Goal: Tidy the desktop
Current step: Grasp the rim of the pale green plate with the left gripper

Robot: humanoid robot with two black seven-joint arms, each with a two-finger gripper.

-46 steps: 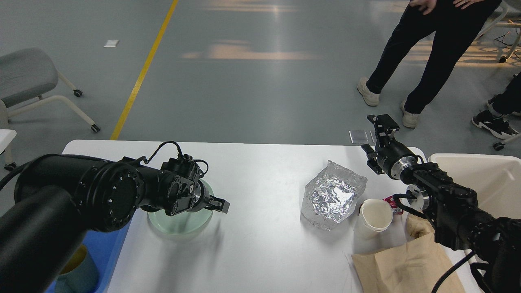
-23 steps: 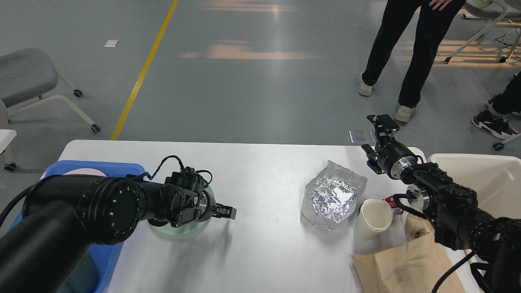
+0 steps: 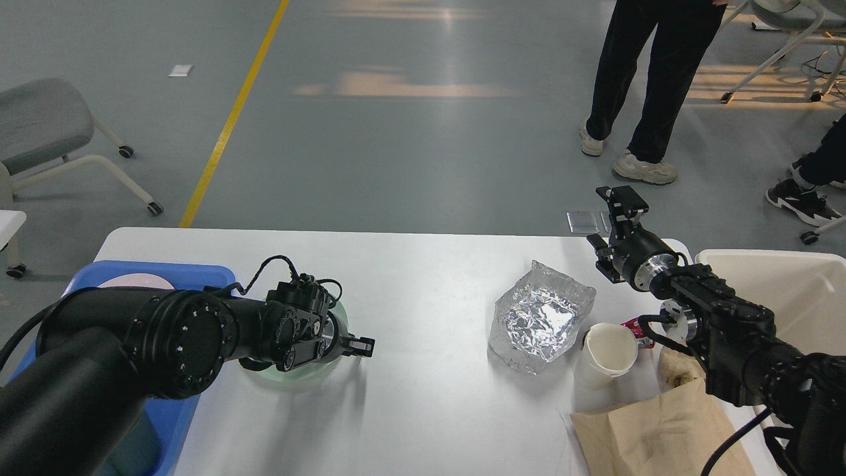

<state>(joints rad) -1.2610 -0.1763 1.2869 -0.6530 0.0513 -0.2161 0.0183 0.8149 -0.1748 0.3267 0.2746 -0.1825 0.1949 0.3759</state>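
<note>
The white desktop (image 3: pixel 429 277) fills the lower part of the head view. My left gripper (image 3: pixel 360 344) reaches in from the left, low over the right rim of a pale green plate (image 3: pixel 301 372) lying on the desktop. Its dark fingers cannot be told apart. My right gripper (image 3: pixel 620 201) is held up above the desktop's far right edge, apart from everything, with nothing seen in it. A crumpled foil bag (image 3: pixel 538 317), an upright white paper cup (image 3: pixel 608 354), a small red packet (image 3: pixel 638 327) and a brown paper bag (image 3: pixel 661 430) lie at the right.
A blue tray (image 3: pixel 185 274) holding a pink plate (image 3: pixel 135 281) stands at the left edge. A cream-white bin (image 3: pixel 786 291) stands at the right. A person's legs (image 3: pixel 651 79) and wheeled chairs (image 3: pixel 46 132) are on the floor beyond the table.
My left arm has dropped lower, uncovering the blue tray, and its gripper has shifted slightly right over the green plate. The person behind has stepped. My right arm has not moved.
</note>
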